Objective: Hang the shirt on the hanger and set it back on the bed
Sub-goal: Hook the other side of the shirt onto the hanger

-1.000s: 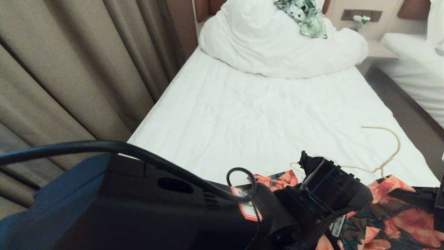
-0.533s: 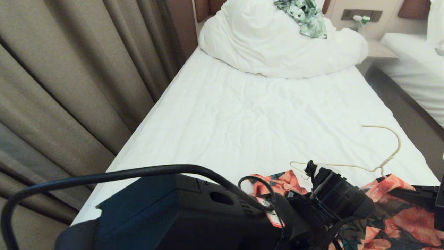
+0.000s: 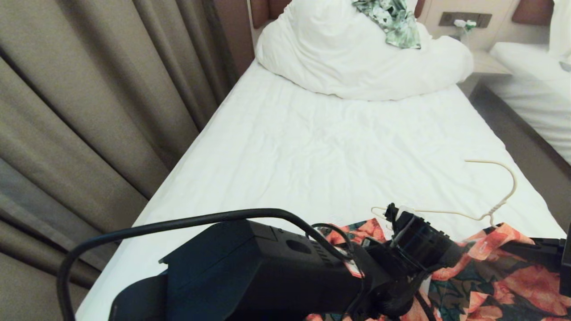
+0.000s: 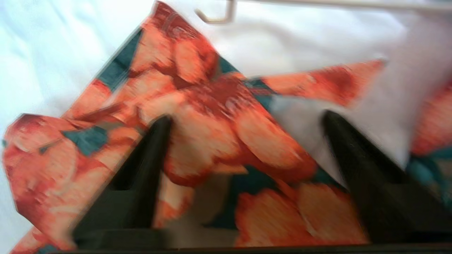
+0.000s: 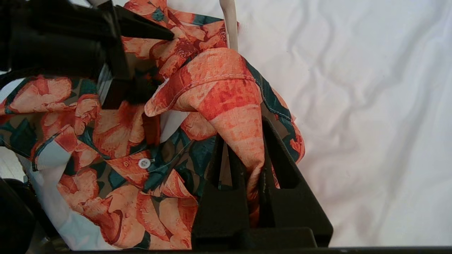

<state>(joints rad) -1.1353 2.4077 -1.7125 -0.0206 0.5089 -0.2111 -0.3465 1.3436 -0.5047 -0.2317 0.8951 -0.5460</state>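
The floral shirt (image 3: 504, 276) lies crumpled at the near right end of the bed (image 3: 334, 151). The cream wire hanger (image 3: 490, 209) rests on the sheet just beyond it, its neck at the collar. My left gripper (image 4: 247, 118) is open, its black fingers (image 4: 152, 155) spread wide over the shirt (image 4: 219, 116) near the hanger's left end (image 4: 226, 14). My right gripper (image 5: 243, 141) is shut on a fold of the shirt (image 5: 226, 91) beside the hanger's wire (image 5: 230, 24). In the head view it (image 3: 548, 252) shows only at the right edge.
A bunched white duvet (image 3: 357, 62) with a green-and-white leafy garment (image 3: 395, 22) fills the bed's far end. Brown curtains (image 3: 89, 111) hang along the left side. A second bed (image 3: 535, 89) stands across a dark floor gap (image 3: 513, 129) on the right.
My left arm has dropped and swung right in the head view, uncovering more sheet. Its gripper stays by the hanger's left end. The right gripper keeps its hold.
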